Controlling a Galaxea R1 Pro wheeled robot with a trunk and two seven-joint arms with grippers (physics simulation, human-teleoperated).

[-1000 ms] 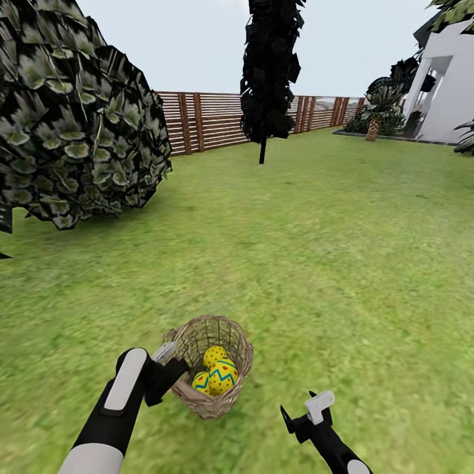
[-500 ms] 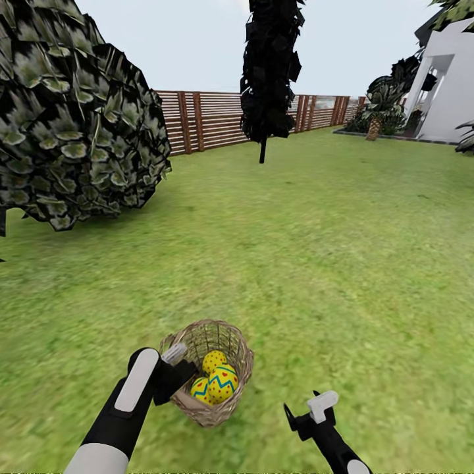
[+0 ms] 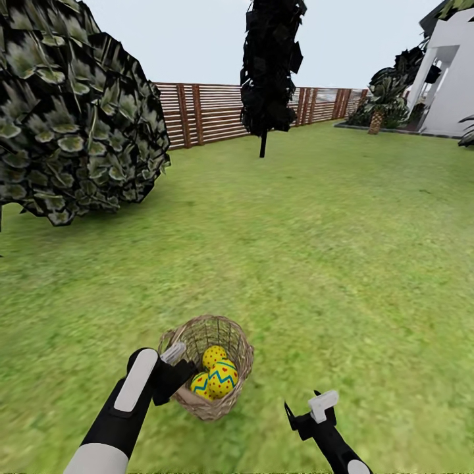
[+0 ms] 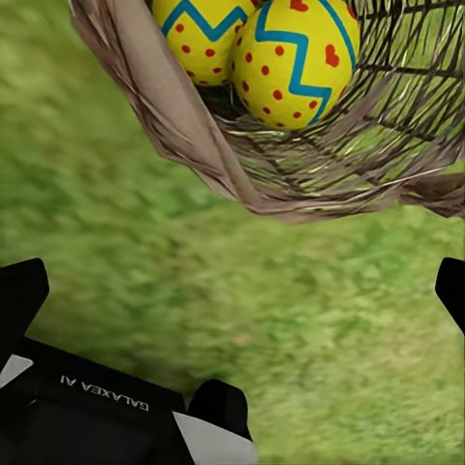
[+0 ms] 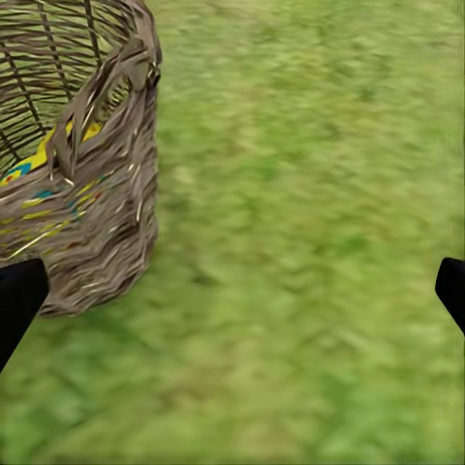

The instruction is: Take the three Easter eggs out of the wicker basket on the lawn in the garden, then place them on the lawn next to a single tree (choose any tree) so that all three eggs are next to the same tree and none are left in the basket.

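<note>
Three Easter eggs all in the wicker basket, sitting on the lawn at about 6 o'clock in the head view, close in front. Two eggs plain in the left wrist view, third tucked behind. So, very start of the job: none lifted out yet, reach-and-grab step in hand.

Left gripper right at the basket's 9 o'clock rim, fingers spread wide in the wrist view, nothing between them. Possibly touching the wicker, hard to say from here. Right gripper off at the basket's 4 o'clock, also spread and empty.

Next, probably: up over the rim, down onto the top egg without tipping the basket. Then somewhere to drop it: dark cone-shaped tree at 12 o'clock by the fence, big leafy crown at 10.
</note>
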